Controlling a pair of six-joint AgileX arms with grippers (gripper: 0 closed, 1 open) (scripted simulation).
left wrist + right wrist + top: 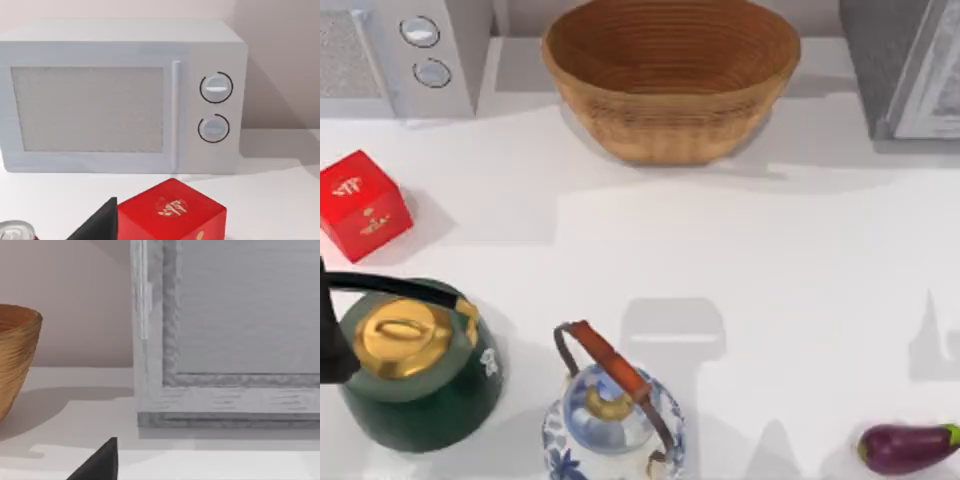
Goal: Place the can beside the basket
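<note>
The wicker basket [670, 75] stands at the back middle of the table, and its ribbed side [15, 360] shows in the right wrist view. A small silver round top with a red rim [15, 232], which looks like the can, peeks in at the corner of the left wrist view, just beside a black tip of my left gripper [100, 225]. The red cube box [172, 212] lies right past that tip. A black tip of my right gripper [100, 462] hangs over bare table in front of a grey appliance.
A white microwave [405, 55] sits at the back left and a grey appliance [910, 65] at the back right. The red box [360, 205] is at the left. A green kettle [415, 365], a blue-white kettle [610, 410] and an eggplant [908, 447] line the front.
</note>
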